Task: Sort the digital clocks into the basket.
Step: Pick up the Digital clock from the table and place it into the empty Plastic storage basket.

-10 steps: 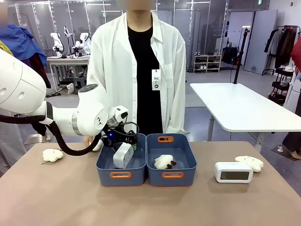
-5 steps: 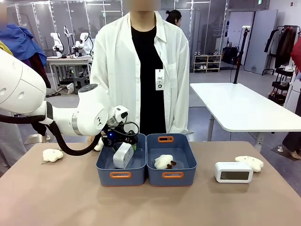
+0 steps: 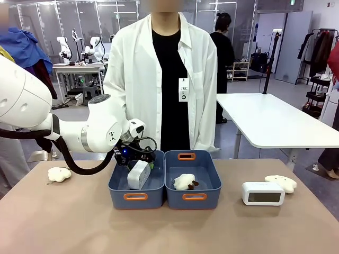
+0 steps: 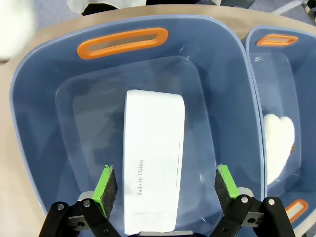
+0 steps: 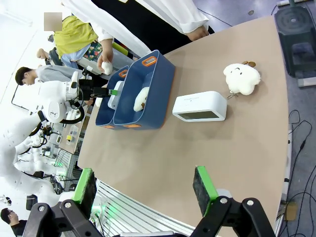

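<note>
One white digital clock [image 3: 139,174] leans on its end inside the left blue basket [image 3: 136,197]; in the left wrist view the clock [image 4: 153,163] lies between my spread green pads [image 4: 104,185], apart from both. My left gripper [image 3: 140,160] hangs open just above it, and the basket's rim [image 4: 29,98] surrounds both. The second clock [image 3: 262,193] stands on the table at the right, also seen as the clock [image 5: 200,106] in the right wrist view. My right gripper [image 5: 144,185] is open, high over the table's near edge, holding nothing.
The twin blue bin [image 3: 193,197] holds a cream plush [image 3: 185,181]. Other plush toys lie at the far left [image 3: 59,174] and beside the right clock [image 3: 280,182]. A person in a white coat [image 3: 159,79] stands at the far edge behind the bins.
My left arm and the clock have not moved. The person across the table has shifted slightly to the right.
</note>
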Robot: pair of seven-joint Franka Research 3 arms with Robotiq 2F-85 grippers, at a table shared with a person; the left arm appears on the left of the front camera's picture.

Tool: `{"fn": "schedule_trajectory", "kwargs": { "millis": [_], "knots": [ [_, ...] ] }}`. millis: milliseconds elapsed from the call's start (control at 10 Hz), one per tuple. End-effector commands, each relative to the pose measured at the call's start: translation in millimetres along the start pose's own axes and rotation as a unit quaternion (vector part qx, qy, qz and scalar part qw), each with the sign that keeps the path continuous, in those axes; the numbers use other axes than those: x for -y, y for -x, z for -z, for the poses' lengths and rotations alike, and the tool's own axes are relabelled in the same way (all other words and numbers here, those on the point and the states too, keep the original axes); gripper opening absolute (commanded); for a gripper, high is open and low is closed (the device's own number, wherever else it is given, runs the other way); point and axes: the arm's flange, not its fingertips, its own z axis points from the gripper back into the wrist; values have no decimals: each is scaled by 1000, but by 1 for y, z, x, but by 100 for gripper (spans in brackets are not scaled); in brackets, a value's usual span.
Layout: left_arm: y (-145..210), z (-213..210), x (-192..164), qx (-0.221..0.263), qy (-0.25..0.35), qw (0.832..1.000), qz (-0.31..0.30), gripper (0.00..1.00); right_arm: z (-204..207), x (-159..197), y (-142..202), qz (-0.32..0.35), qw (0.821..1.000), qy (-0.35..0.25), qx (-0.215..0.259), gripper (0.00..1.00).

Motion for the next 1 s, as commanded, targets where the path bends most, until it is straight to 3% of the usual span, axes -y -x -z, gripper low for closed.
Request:
{"fn": "schedule_trajectory", "kwargs": {
  "millis": [0, 900],
  "knots": [
    [-2, -1, -2, 5, -2, 1000, 2, 100, -1, -1, 1, -8, 1000, -6, 6, 100],
    [-2, -1, -2, 5, -2, 1000, 2, 100, -1, -1, 1, -8, 1000, -6, 6, 100]
  ]
}}
